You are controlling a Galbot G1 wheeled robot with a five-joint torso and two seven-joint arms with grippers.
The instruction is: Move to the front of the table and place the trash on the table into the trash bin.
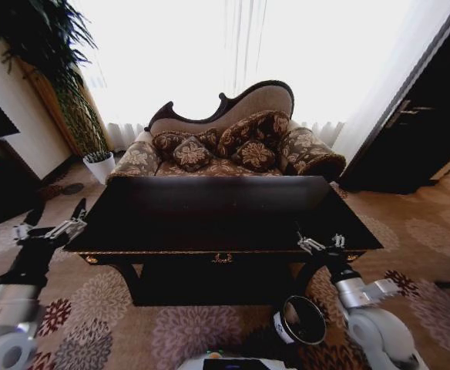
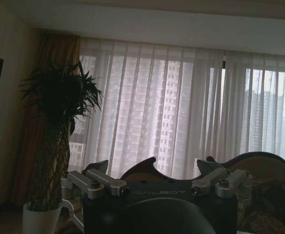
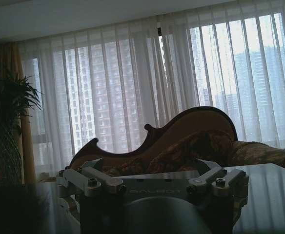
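Low in frame, we are flanking the table [image 1: 209,220], both grippers [image 1: 59,229] [image 1: 321,244] apart; swinging carelessly risks toppling the trash bin [image 1: 300,320].

Glossy dark table [image 1: 209,220] stands ahead; round trash bin [image 1: 300,320] sits on carpet before it.

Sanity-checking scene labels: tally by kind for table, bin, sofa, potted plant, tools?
table: 1
bin: 1
sofa: 1
potted plant: 1
tools: 2, left tool, right tool
Total: 6
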